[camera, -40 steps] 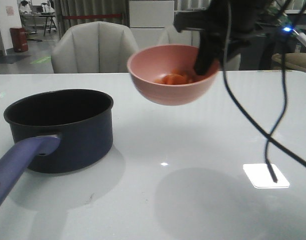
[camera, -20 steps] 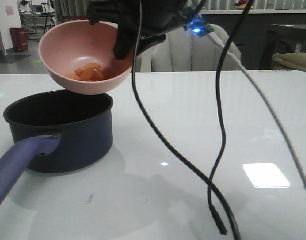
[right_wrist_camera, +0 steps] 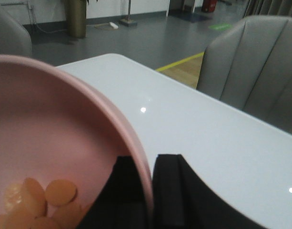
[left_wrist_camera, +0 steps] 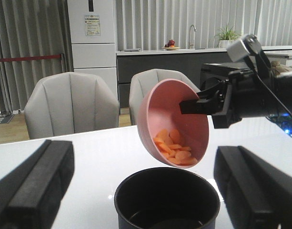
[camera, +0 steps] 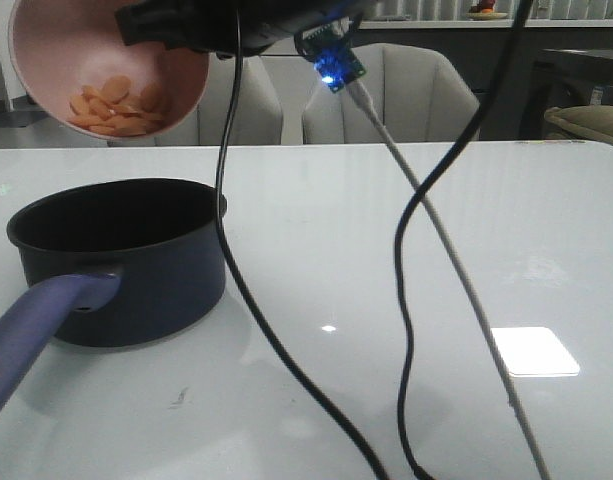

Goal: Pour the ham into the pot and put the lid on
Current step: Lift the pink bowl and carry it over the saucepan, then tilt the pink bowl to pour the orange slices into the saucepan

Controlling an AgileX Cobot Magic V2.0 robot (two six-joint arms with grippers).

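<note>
A round pale-pink bowl hangs tilted in the air above the far left part of the white glossy table, its opening turned toward the near side. Inside it, a small heap of thin orange-pink round ham slices has gathered against the lower wall; none has left the bowl. The right gripper pinches the bowl's rim, one black finger inside and one outside, as the right wrist view shows.

Directly below and slightly nearer sits the dark navy round saucepan with its long blue-purple handle pointing toward the near left. Its black inside looks bare in the left wrist view, where the bowl hovers just above its far rim with the slices resting at the lowest part.

The left gripper is held wide apart with nothing between its black fingers, facing the saucepan from the near side.

Half a second ago the bowl was lower and further right, over the saucepan's right half and less tipped; a second ago it was level, well to the right of the saucepan.

No lid appears in any view.
</note>
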